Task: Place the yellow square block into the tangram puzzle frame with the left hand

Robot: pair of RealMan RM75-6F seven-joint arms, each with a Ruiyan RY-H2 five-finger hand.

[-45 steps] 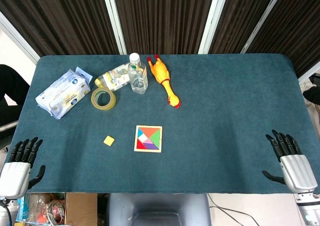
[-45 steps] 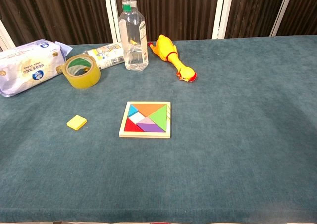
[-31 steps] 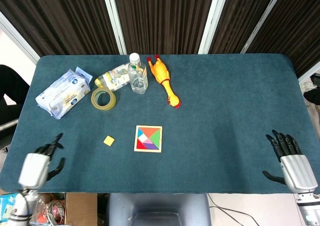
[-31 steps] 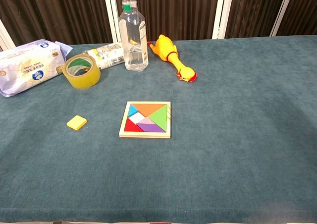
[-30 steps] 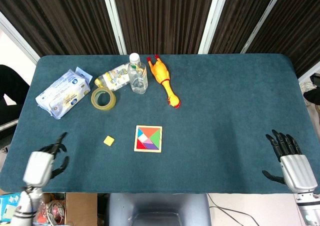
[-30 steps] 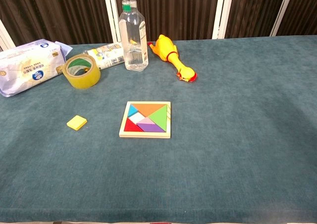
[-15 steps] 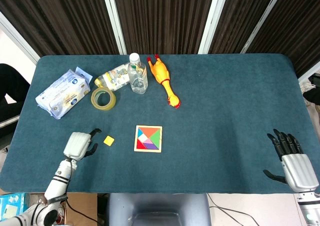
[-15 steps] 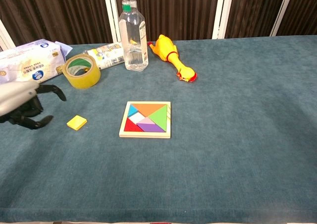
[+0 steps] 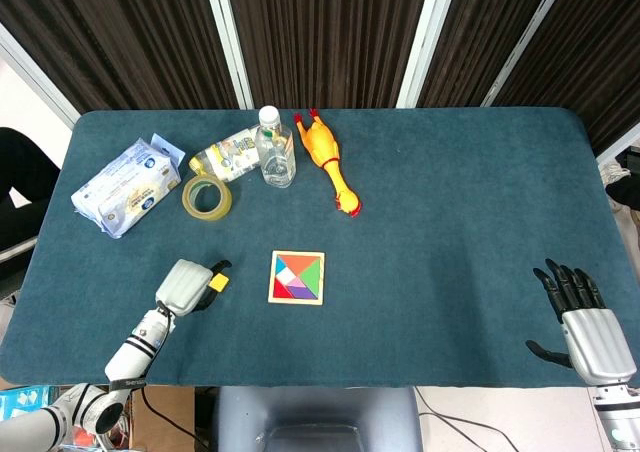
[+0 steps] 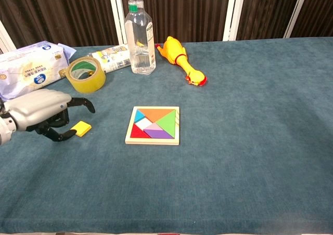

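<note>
The left hand [image 10: 41, 113] is low over the table w/ its fingers apart, beside the yellow square block [image 10: 81, 128]. One fingertip is right at the block's edge; can't tell if it touches. The block lies flat on the table, just left of the tangram puzzle frame [image 10: 153, 125]. The right hand [image 9: 583, 324] is far off at the table's edge, fingers spread, holding nothing.

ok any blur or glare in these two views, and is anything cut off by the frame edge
Head view: sharp and evenly lit, no glare; the right hand sits low at the frame corner. Chest view: the left hand by the yellow square block is crisp, its arm cut off at the left edge; the clear plastic bottle shows faint highlights; right hand out of frame.
</note>
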